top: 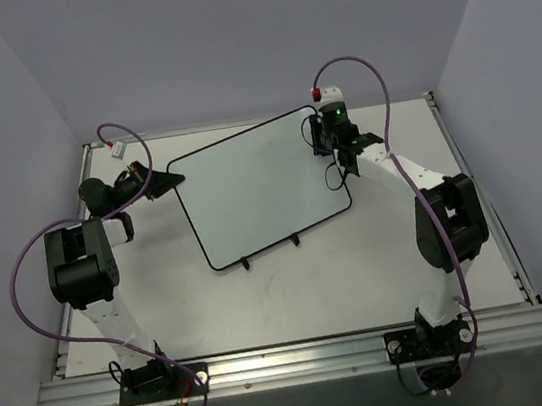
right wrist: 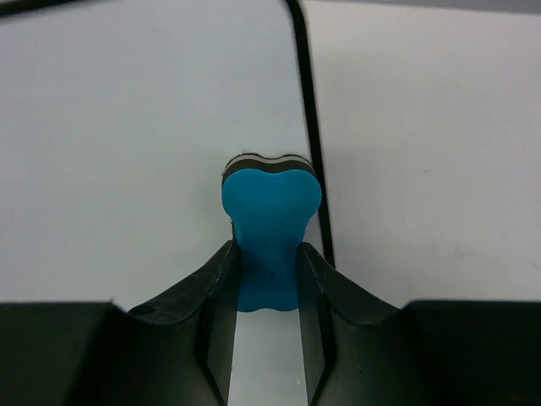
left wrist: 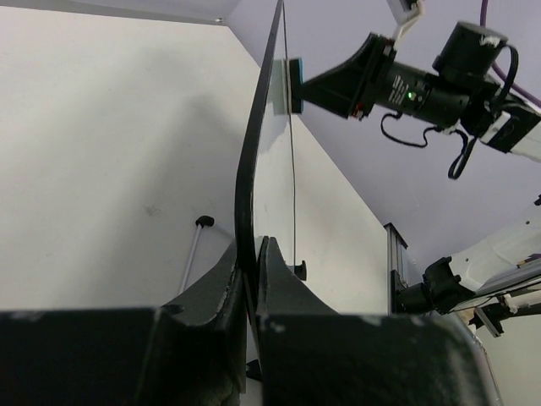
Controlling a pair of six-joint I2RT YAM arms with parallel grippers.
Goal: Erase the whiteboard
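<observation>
From my station I see the whiteboard [top: 259,189] standing tilted up and askew on the table [top: 381,268], between the two arms and toward the far side. Its two small black feet [top: 246,263] point back at the arm bases, and its surface reads white in the overhead view. The left gripper [left wrist: 251,249] is at the board's left edge. In its wrist view both dark fingers are pinched onto the thin black frame with no gap showing, so it is clamped on the board itself, which runs away from the camera edge-on. The right gripper [right wrist: 269,247] is over the board's far right corner and holds the small blue eraser [right wrist: 270,199]. Its jaws are drawn in only as far as the block's width, squeezing its waist so that the blue top bulges out above them. The eraser's dark underside faces the white surface just inside the right frame line — touching it, as far as the left wrist view lets me judge. The board's left edge is raised off the table where the left gripper holds it.
</observation>
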